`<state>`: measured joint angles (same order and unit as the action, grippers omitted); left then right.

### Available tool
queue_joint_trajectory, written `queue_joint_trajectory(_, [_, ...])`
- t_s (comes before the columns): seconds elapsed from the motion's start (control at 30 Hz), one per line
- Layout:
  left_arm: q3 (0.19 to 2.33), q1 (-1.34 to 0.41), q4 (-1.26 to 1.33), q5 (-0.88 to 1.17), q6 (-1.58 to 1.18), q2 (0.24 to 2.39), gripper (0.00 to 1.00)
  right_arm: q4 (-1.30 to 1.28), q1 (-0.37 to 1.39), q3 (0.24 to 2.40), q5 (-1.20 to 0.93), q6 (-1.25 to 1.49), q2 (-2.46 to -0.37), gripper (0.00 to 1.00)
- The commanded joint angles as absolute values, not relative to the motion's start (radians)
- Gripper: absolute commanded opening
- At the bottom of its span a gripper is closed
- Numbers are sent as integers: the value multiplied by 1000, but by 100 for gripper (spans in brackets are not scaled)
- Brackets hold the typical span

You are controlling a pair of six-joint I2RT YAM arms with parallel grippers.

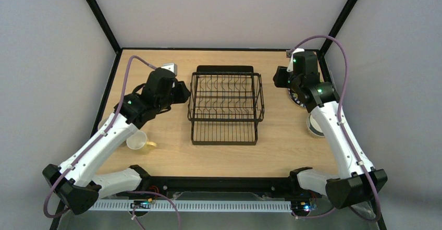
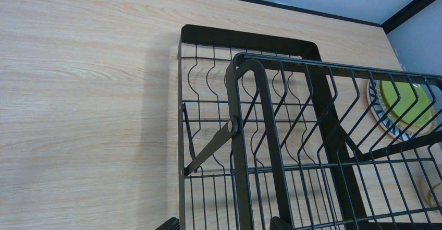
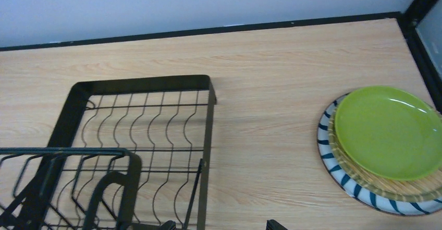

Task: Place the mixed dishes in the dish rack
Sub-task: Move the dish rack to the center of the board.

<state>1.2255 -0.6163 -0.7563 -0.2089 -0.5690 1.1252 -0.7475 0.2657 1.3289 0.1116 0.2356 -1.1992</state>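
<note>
Smack in the middle of the bench [image 1: 172,157] sat one dish rack [image 1: 225,105], black wire, with all the dishes I could spot parked outside it on the wood. Plates: I counted three, all in a single stack off to the rack's right, toward the far right corner. That was the lime green plate [image 3: 388,131] on top, the tan plate [image 3: 401,187] under it and the striped-rim plate [image 3: 359,193] at the bottom. Mugs: only one showed up from above. The pale yellow mug [image 1: 137,140] was near-left of the rack, right beside the left arm, and a bowl sat on the right, half hidden by the right arm, so no idea what pattern it had. Two arms, two grippers. The left gripper [image 1: 181,92] hung just off the rack's left side with its jaws spread wide and nothing between them. The right gripper [image 1: 280,77] was by the rack's far right corner, also spread and holding nothing, with the plate stack just beside it.
</note>
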Motion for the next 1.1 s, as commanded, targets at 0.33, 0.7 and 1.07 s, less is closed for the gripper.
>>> queue_joint_trajectory(0.33, [1186,-612,-679,-163,-614,1161,99,-788,262,1379,77,193,-1220,97])
queue_joint_trajectory(0.7, [1147,-613,-647,-165,-621,1175,99,-793,262,1400,106,195,-1259,97])
queue_joint_trajectory(1.07, [1154,-612,-633,-169,-612,1210,97,-787,262,1413,93,191,-1289,97])
